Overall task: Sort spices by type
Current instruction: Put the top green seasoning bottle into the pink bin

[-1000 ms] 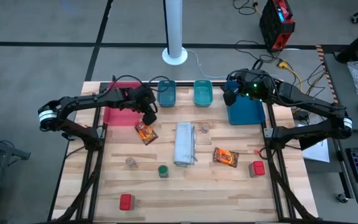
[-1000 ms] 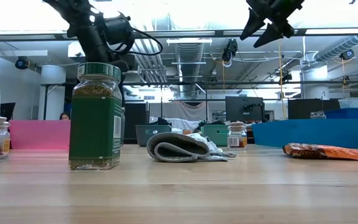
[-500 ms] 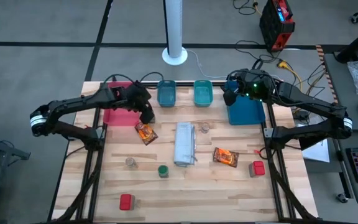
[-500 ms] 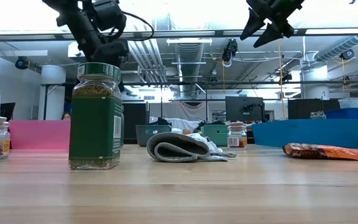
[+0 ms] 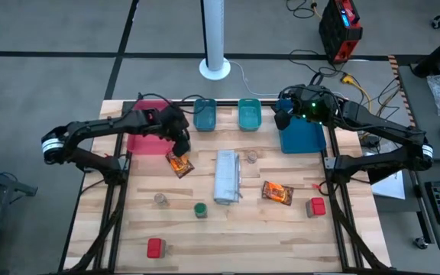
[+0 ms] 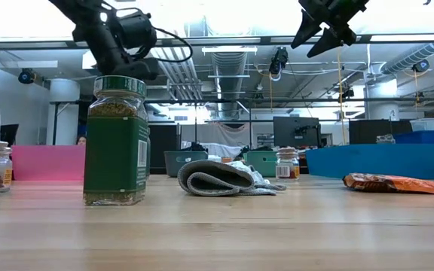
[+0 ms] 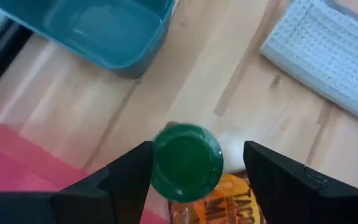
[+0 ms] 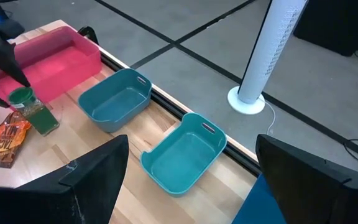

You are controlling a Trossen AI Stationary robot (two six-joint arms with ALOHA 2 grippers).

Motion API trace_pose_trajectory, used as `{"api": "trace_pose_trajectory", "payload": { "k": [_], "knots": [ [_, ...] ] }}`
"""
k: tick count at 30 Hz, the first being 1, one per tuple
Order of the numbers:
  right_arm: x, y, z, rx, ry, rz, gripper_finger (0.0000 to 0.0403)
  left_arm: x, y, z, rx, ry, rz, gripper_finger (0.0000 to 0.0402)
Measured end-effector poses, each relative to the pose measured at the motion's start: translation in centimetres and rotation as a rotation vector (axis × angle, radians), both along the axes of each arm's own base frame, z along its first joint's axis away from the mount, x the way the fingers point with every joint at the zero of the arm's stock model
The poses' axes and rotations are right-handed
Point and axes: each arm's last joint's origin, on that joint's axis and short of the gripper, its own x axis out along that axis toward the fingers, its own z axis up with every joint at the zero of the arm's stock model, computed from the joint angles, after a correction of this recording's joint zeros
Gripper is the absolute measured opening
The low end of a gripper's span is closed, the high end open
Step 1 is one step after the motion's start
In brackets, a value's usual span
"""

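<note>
My left gripper (image 5: 180, 143) is open over a green-lidded jar (image 8: 35, 112) that stands upright beside the pink tray (image 5: 140, 141), at the edge of an orange packet (image 5: 178, 163). Its fingers stand either side of the green lid (image 7: 186, 163). My right gripper (image 5: 281, 118) waits open, high above the blue tray (image 5: 304, 139). Spread over the table are another green-lidded jar (image 5: 200, 209), two pale-lidded jars (image 5: 160, 199) (image 5: 251, 156), two red boxes (image 5: 155, 247) (image 5: 316, 206) and a second packet (image 5: 277, 192). My left gripper comes at the jar's lid slanting down from above. One finger (image 7: 135, 171) lies close against the lid's rim and a gap shows before the other finger (image 7: 263, 171). I cannot tell whether it touches the jar.
Two teal trays (image 5: 205, 114) (image 5: 250, 114) stand at the far edge between the pink and blue ones. A folded grey-white cloth (image 5: 227, 177) lies mid-table. Bare wood shows along the near edge between the red boxes.
</note>
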Motion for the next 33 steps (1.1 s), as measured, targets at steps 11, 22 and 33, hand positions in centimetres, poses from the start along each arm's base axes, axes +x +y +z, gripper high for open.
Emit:
{"api": "trace_pose_trajectory", "payload": {
  "k": [11, 22, 33],
  "knots": [
    [0.0, 0.0, 0.0, 0.0, 0.0, 0.0, 0.0343, 0.2, 0.2, -0.5, 0.02, 0.026, 0.012, 0.0247],
    [0.0, 0.0, 0.0, -0.001, 0.001, 0.001, 0.0343, -0.2, 0.0, -1.7, 0.016, 0.062, -0.001, 0.0278],
    [0.0, 0.0, 0.0, 0.001, 0.0, -0.001, 0.0343, 0.1, 0.2, -2.2, 0.049, 0.008, 0.009, 0.0262]
  ]
}}
